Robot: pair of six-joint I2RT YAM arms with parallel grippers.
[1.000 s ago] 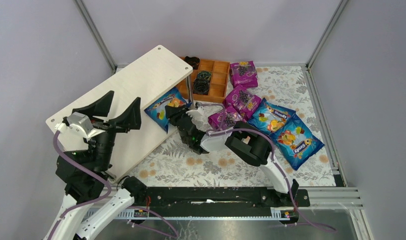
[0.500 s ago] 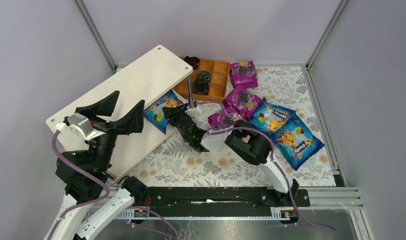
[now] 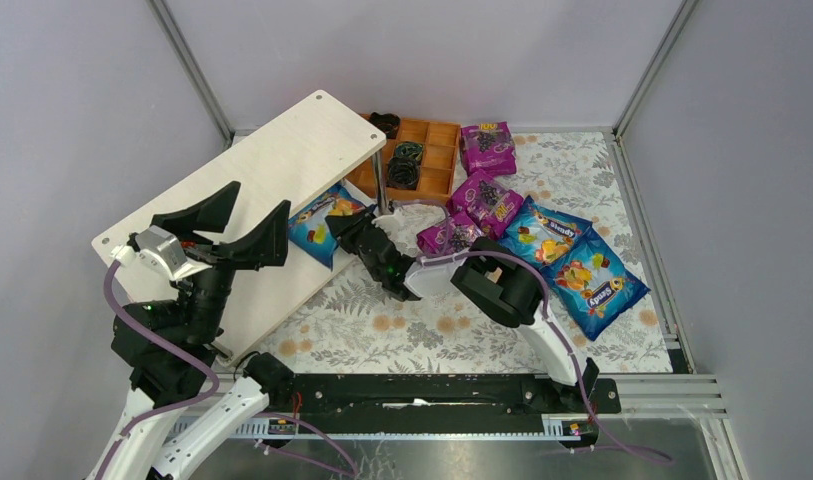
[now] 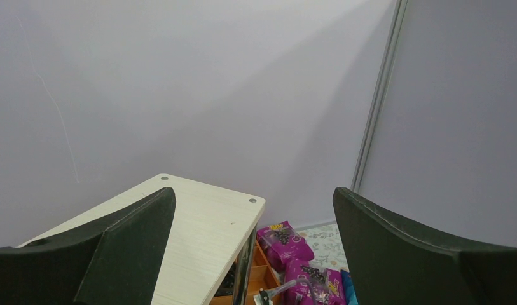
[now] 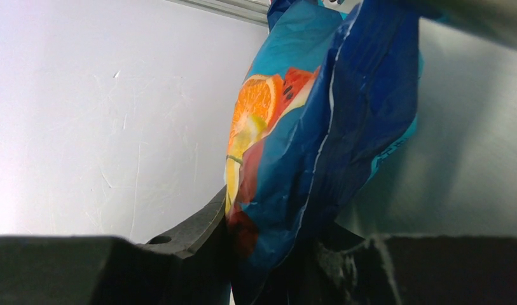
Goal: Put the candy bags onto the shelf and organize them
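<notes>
Even, soft overhead light; top view sharp, only faint shadows on the worktop (image 3: 432,340). Right wrist view: fingers (image 5: 84,267) near-black, blurred up close.

The top camera looked steeply down from above and behind the arms (image 3: 197,305), covering the whole table (image 3: 432,338). The left wrist camera sat high, facing nearly level past its spread fingers (image 4: 130,246) toward the back wall (image 4: 211,95), sharing the shelf (image 4: 208,219) top and purple bags (image 4: 283,244). The right wrist camera sat very close against a blue bag (image 5: 322,146).
</notes>
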